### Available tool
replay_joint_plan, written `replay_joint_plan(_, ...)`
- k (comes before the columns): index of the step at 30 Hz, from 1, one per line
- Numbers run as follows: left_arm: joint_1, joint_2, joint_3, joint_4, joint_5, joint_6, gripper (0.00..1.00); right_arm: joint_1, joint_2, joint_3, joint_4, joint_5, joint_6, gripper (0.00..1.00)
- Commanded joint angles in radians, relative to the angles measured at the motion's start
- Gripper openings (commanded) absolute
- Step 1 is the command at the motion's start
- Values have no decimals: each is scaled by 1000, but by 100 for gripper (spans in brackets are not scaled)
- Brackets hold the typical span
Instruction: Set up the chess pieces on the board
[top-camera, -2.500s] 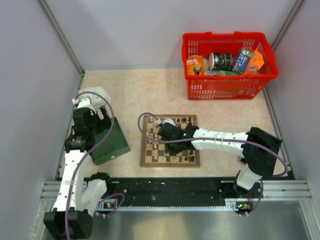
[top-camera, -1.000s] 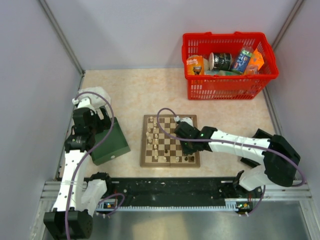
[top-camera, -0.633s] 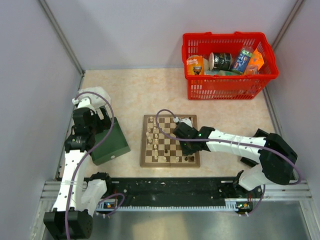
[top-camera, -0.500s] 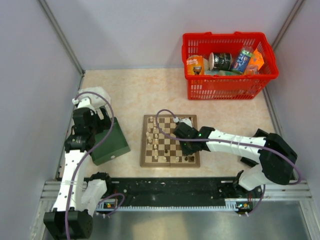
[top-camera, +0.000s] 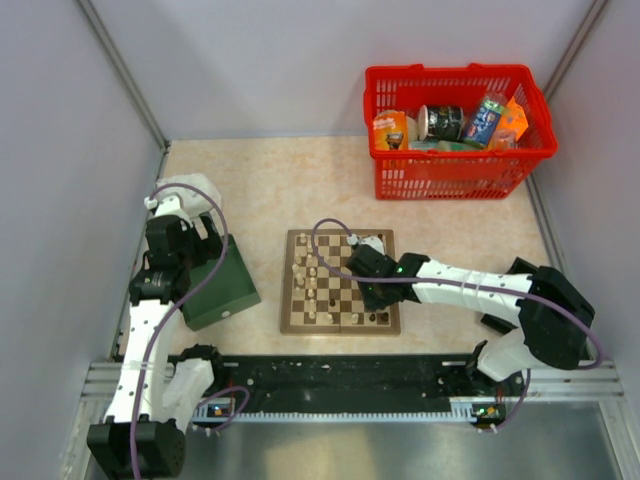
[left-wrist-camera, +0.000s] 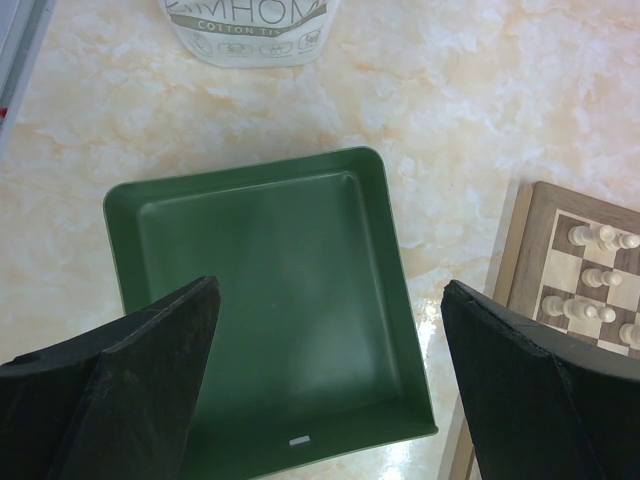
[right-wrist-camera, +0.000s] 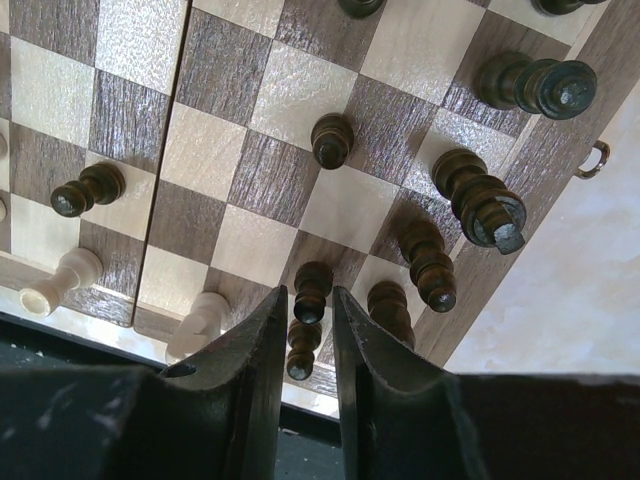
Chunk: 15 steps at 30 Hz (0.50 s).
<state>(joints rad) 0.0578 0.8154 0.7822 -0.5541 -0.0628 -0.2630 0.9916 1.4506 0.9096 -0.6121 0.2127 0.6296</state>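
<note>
The board (top-camera: 340, 328) lies mid-table with cream-white pieces (top-camera: 310, 280) on its left side and dark pieces (top-camera: 376, 318) at its right. My right gripper (top-camera: 370, 298) is low over the board's near right corner. In the right wrist view its fingers (right-wrist-camera: 262, 340) are slightly open around the head of an upright dark pawn (right-wrist-camera: 312, 290). Other dark pieces (right-wrist-camera: 480, 200) stand close by, and a white piece (right-wrist-camera: 205, 320) sits to the left. My left gripper (left-wrist-camera: 328, 290) is open and empty above the dark green box (left-wrist-camera: 240, 170).
A red basket (top-camera: 455, 175) of groceries stands at the back right. The green box (top-camera: 225, 295) lies left of the board, whose edge (left-wrist-camera: 525, 260) shows in the left wrist view. A white bag (left-wrist-camera: 250, 25) sits beyond the box. A black rail runs along the near edge.
My right gripper moved from the board's middle-left to its right side, and is still moving slowly. The left arm has not moved.
</note>
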Motion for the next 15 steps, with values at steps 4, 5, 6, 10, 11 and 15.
replay_joint_plan(4,0,-7,9,10,20,-15,98,-8,-88,49,15,-4,-25,27)
replay_joint_plan(5,0,-7,11,10,20,-15,98,-7,-99,49,12,-7,-25,27)
replay_joint_plan(6,0,-7,11,10,21,-16,98,-7,-110,52,6,-12,-27,27)
replay_joint_plan(10,0,-9,11,10,21,-18,98,-5,-133,60,-15,-29,-30,27)
replay_joint_plan(11,0,-9,11,8,23,-19,98,-5,-140,60,-18,-35,-28,27)
replay_joint_plan(15,-1,-9,12,10,32,-27,98,27,-145,55,-34,-52,-21,27)
